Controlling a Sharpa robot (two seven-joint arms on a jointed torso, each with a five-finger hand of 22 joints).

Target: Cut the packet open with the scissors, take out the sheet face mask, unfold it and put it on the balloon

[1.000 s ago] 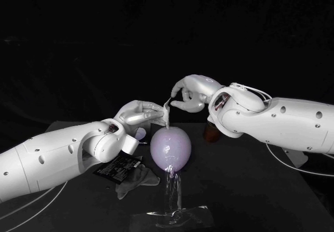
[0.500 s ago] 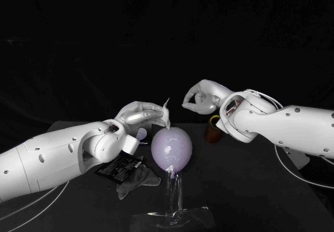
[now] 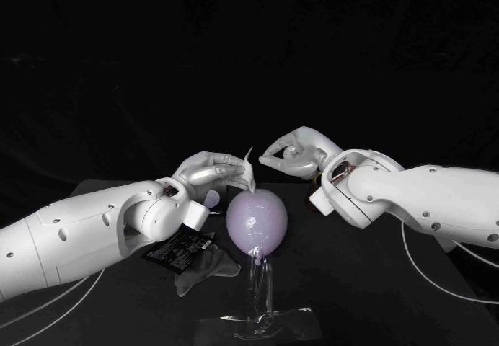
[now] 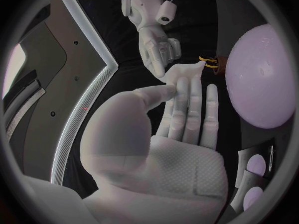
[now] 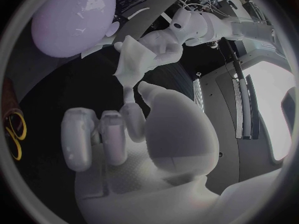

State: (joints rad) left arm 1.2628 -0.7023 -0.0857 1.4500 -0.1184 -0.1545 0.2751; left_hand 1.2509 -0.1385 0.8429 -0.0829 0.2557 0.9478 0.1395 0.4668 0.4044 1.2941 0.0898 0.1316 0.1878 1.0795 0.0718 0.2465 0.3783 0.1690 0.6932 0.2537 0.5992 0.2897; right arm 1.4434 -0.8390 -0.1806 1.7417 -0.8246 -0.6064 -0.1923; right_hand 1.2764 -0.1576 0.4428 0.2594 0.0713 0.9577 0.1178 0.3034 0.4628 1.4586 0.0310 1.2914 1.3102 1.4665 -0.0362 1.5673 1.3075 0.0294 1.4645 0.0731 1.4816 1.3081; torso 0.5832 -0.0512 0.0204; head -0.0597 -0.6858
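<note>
Head view: let go of mask [image 3: 249,167] top with right hand [image 3: 294,155], pulled away, then drifted back close, fingers curled on nothing. Kept mask pinched in left hand [image 3: 213,170], just above balloon [image 3: 256,220]; looked still folded, not draped.
Left wrist view: confirmed pinch at fingertips.
Right wrist view: showed curled, empty fingers; scissors [image 5: 14,127] standing in a brown cup aside.

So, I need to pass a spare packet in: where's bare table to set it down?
Bare table lies right of the balloon and its clear stand. Left of the balloon is crowded: the black packet, a crumpled grey piece and the left arm. Above the balloon, the left hand holds the sheet mask close to the right hand.
</note>
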